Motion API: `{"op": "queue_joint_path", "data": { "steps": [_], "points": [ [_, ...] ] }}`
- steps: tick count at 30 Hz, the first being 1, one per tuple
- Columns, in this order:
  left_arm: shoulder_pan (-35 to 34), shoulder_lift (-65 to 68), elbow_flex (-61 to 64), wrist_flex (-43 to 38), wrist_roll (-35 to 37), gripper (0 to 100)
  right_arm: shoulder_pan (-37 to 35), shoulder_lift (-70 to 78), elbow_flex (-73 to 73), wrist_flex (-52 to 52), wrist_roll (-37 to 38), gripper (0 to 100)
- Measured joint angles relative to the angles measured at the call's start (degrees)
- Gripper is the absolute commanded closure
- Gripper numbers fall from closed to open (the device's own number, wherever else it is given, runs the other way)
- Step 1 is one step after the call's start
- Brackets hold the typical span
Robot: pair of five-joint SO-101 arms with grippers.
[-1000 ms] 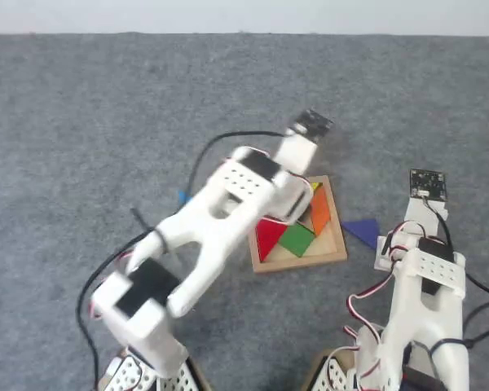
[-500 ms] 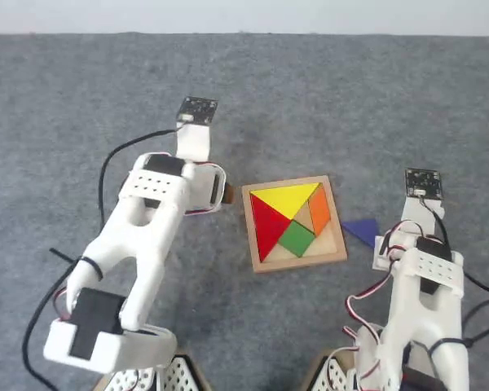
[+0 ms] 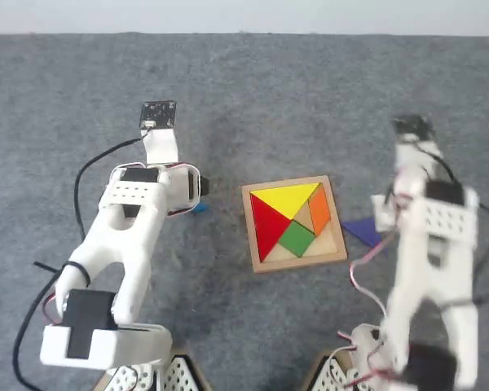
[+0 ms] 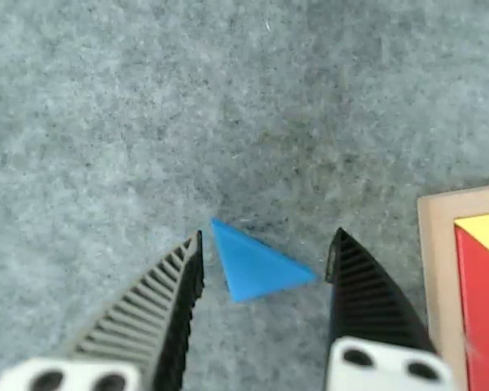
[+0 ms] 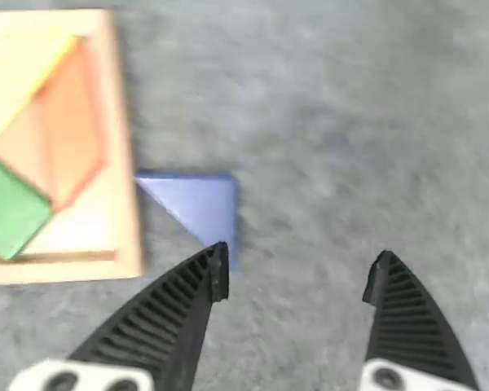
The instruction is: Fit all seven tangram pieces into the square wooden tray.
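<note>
The square wooden tray (image 3: 337, 252) lies mid-table and holds yellow, red, green and orange pieces. A light blue triangle (image 4: 257, 267) lies flat on the carpet left of the tray (image 4: 436, 269); it peeks out beside the left arm (image 3: 199, 208). My left gripper (image 4: 265, 257) is open, with the blue triangle between its fingers and untouched. A dark blue triangle (image 5: 197, 206) lies just right of the tray (image 5: 124, 171), seen from above as a purple-blue wedge (image 3: 362, 231). My right gripper (image 5: 300, 270) is open just beside this triangle and holds nothing.
Grey carpet covers the whole table. The left arm's body (image 3: 122, 244) stretches from the front edge toward the middle left. The right arm (image 3: 428, 244) stands upright at the right. Open carpet lies behind the tray.
The left arm swung from over the tray out to the left and now sits over the light blue triangle. The right arm rose and stretched farther back.
</note>
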Motion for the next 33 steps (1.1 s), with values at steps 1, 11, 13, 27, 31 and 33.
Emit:
{"op": "queue_joint_path", "data": {
  "steps": [1, 11, 13, 27, 31, 33],
  "points": [
    [0.0, 0.0, 0.0, 0.0, 0.0, 77, -1.93, 3.34, -1.93, 0.62, 0.7, 72.3],
    [-0.26, 0.0, 0.18, 0.0, 0.0, 77, -8.44, 19.96, -7.03, 0.35, 13.1, 72.1],
    [-0.18, 0.0, 0.18, 0.0, 0.0, 77, -8.44, 19.96, -5.63, 0.09, 18.55, 72.1],
    [-0.18, 0.0, 0.18, -0.09, -0.62, 77, -5.01, 19.96, -1.14, -7.74, 37.8, 72.1],
    [-0.18, 0.0, 0.18, -0.18, -0.62, 77, -4.92, 20.92, -1.14, -9.67, 41.14, 72.3],
    [-0.18, 0.0, 0.18, -0.18, -0.62, 77, -4.66, 22.77, -1.32, -10.02, 43.25, 72.3]
  ]
}}
